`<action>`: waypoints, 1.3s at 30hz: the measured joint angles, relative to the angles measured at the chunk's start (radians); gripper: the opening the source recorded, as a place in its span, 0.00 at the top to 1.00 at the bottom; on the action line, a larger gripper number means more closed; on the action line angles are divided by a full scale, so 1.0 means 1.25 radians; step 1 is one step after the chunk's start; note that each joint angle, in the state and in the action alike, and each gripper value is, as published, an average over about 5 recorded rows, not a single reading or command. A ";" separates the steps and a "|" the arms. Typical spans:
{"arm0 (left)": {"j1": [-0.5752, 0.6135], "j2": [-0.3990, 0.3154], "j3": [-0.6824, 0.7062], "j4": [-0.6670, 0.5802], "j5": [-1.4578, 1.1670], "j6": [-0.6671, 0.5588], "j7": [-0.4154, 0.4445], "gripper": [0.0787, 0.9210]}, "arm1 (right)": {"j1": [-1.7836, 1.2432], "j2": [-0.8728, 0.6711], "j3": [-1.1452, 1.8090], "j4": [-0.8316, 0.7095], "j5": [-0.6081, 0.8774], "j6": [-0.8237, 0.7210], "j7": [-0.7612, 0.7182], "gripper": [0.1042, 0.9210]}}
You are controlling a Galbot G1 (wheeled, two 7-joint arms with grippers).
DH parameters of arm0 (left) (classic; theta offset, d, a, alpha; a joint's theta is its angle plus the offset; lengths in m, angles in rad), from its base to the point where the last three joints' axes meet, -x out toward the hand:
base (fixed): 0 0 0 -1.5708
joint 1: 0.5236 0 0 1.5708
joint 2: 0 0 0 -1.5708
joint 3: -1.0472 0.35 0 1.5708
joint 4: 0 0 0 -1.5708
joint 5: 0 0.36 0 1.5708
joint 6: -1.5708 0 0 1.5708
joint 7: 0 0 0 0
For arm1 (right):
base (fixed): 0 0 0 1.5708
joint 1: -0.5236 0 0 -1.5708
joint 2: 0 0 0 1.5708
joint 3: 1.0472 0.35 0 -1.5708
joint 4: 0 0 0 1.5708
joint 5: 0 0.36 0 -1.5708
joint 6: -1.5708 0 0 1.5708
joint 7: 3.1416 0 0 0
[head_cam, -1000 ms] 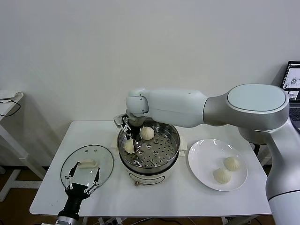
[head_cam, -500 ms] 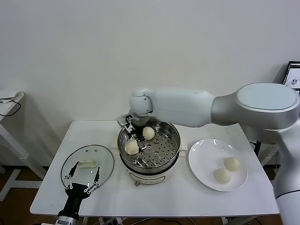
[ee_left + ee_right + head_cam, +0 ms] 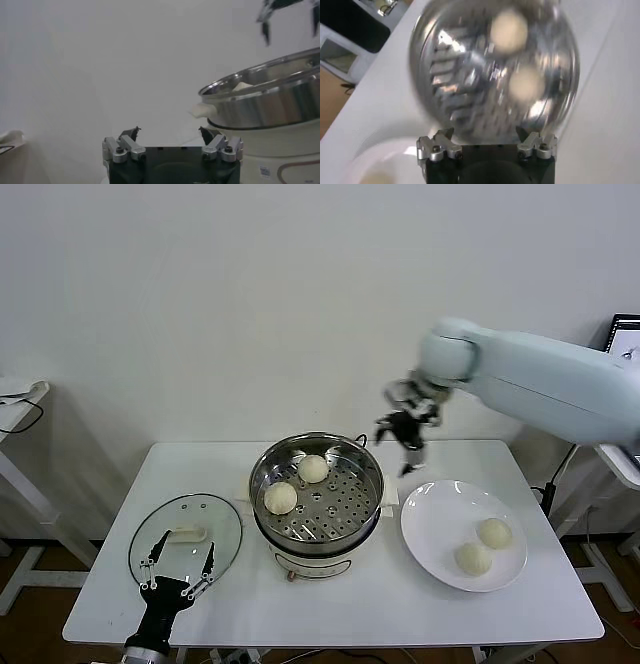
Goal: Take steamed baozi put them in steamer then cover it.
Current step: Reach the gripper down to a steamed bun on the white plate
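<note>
Two baozi [image 3: 297, 483] sitting in steamer [image 3: 317, 496], two more [image 3: 484, 545] on plate [image 3: 463, 534]; all well apart from R gripper [image 3: 403, 429], its fingers spread, holding nothing. R arm hanging raised btwn steamer & plate. L gripper [image 3: 177, 570] held still well above desk, over cover [image 3: 186, 536], fingers apart.

The steamer [image 3: 317, 494] is shiny perforated metal, the cover [image 3: 186, 534] clear glass, the plate [image 3: 440, 529] smooth and white.

Three cameras, one steamer [image 3: 316, 489]

Head looks down; left wrist sits level; right wrist hovers above, at two o'clock.
</note>
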 measured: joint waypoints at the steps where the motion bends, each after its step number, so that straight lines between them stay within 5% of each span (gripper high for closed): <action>1: 0.001 -0.001 -0.001 0.000 0.000 0.000 0.000 0.12 | -0.022 -0.019 0.013 -0.003 -0.013 0.008 -0.003 0.12; 30: 0.015 -0.015 0.002 0.013 0.010 -0.004 -0.016 0.12 | -0.418 -0.146 0.228 -0.032 -0.239 0.044 0.047 0.12; 39: 0.017 -0.013 -0.003 0.004 0.008 -0.004 -0.018 0.12 | -0.437 -0.152 0.236 -0.025 -0.251 0.038 0.062 0.29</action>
